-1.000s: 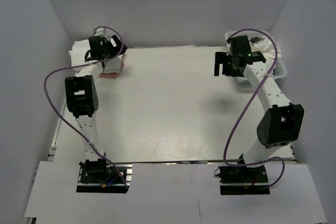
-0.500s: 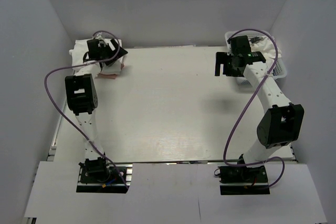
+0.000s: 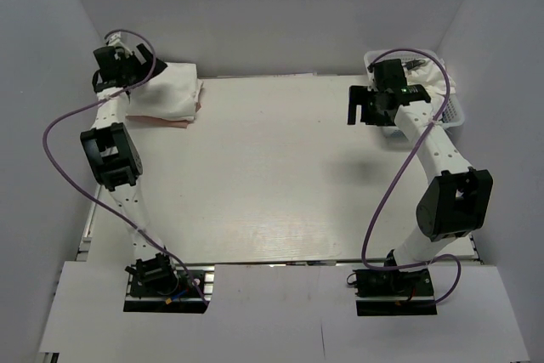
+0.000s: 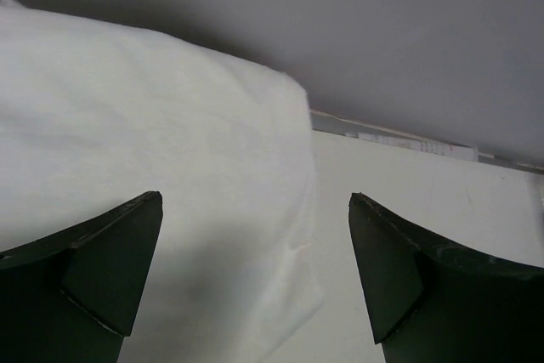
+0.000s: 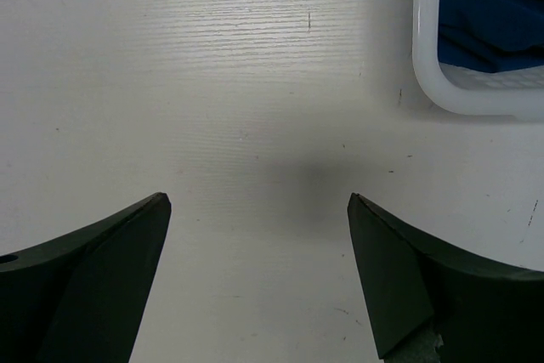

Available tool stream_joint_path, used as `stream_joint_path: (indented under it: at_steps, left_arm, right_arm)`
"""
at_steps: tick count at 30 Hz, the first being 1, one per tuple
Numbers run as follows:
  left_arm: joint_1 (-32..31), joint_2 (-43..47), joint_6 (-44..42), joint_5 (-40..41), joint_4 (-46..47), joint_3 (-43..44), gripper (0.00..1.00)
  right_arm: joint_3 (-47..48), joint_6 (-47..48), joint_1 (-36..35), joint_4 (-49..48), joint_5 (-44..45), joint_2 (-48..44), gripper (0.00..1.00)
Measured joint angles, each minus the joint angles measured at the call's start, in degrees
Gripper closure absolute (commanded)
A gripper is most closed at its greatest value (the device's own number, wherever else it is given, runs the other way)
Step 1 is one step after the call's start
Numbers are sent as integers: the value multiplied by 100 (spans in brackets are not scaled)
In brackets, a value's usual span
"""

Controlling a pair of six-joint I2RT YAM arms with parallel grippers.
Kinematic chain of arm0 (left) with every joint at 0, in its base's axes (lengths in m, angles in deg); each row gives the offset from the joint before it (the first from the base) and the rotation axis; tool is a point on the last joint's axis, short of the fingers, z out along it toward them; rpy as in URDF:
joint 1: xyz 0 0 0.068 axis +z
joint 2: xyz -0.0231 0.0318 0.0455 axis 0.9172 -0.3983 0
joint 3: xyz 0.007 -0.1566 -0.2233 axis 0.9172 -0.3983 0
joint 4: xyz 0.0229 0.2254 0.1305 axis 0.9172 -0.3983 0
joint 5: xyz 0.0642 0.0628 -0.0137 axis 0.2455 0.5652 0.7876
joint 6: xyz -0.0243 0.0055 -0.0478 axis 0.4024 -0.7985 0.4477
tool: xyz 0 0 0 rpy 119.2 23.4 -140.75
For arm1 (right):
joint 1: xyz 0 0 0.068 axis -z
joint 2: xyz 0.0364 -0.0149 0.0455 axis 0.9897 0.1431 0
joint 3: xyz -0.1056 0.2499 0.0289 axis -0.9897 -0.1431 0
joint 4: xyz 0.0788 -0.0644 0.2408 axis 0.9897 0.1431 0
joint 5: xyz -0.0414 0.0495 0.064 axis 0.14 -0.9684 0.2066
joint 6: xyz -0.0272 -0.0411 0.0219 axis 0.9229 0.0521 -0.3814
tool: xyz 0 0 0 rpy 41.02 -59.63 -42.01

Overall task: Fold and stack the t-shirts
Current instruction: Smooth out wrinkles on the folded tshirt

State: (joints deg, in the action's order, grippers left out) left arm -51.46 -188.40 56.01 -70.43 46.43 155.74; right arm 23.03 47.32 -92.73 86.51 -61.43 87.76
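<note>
Basket (image 5: pixel 422 40), far-right desk (image 3: pixel 280 176) corner, is holding blue cloth (image 5: pixel 493 40); t-shirts (image 3: pixel 170 91) are lying lengthwise along far edge; left end effector (image 4: pixel 253 206) and right end effector (image 5: pixel 259 206) are gaping, empty.

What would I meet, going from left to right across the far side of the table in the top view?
left gripper → stack of folded t-shirts → right gripper → white basket

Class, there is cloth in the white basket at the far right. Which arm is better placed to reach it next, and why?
Right. The right gripper, open, hovers over the table just beside the basket. The left gripper is across the table at the folded t-shirts.
</note>
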Motion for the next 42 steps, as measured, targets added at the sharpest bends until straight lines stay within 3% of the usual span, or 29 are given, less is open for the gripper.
stream_joint_path:
  at_steps: [10, 23, 27, 34, 37, 42]
  left_arm:
    - [719, -1818, 575, -944, 203, 1123, 0]
    - [767, -1727, 612, -1113, -76, 1427, 0]
    - [658, -1008, 306, -769, -662, 1139, 0]
    - [151, 844, -168, 417, -1899, 960, 0]
    - [-243, 2149, -136, 1023, -2138, -308, 0]
    - [-1193, 4459, 186, 1622, -2227, -3368, 0]
  right_arm:
    - [214, -31, -4, 39, 39, 26, 10]
    - [348, -142, -4, 50, -116, 127, 10]
    - [181, -146, -4, -39, -173, -66, 10]
    - [-1331, -323, -2, -321, -238, -1502, 10]
    - [-2337, -555, 2, -660, -323, -2321, 10]
    - [-3504, -927, 2, -964, -638, -3508, 10]
